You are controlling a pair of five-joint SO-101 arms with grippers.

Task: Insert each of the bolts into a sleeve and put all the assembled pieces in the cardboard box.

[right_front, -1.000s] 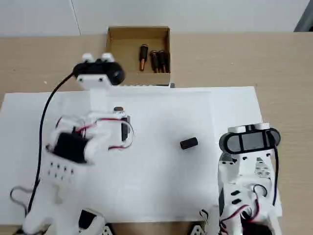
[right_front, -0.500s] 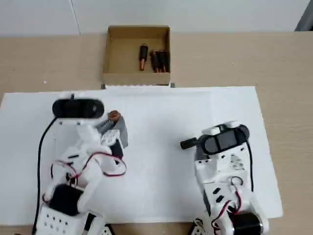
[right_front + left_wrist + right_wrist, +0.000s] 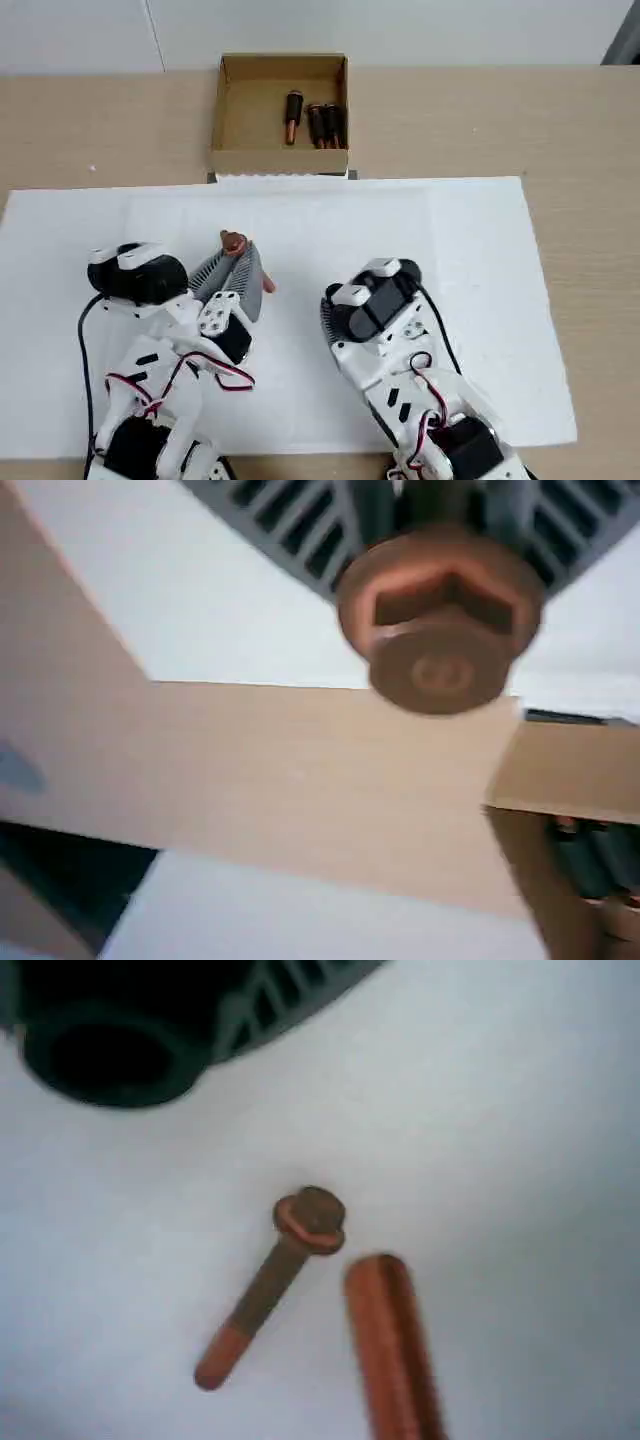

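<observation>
Nearest us, the right gripper [image 3: 331, 303] sits over the white sheet [image 3: 480, 230], clamped on the black sleeve [image 3: 100, 1050]; the sleeve's open end faces the wrist camera. Near it, toward the left arm's side, the left gripper [image 3: 236, 254] is closed on the copper bolt [image 3: 235, 241], and we note the hex head poking out past the fingertips. Farther off on the tabletop [image 3: 100, 120], at the sheet's far edge, stands the box [image 3: 215, 110]. We count three assembled pieces [image 3: 315, 122] inside, toward its right wall.
</observation>
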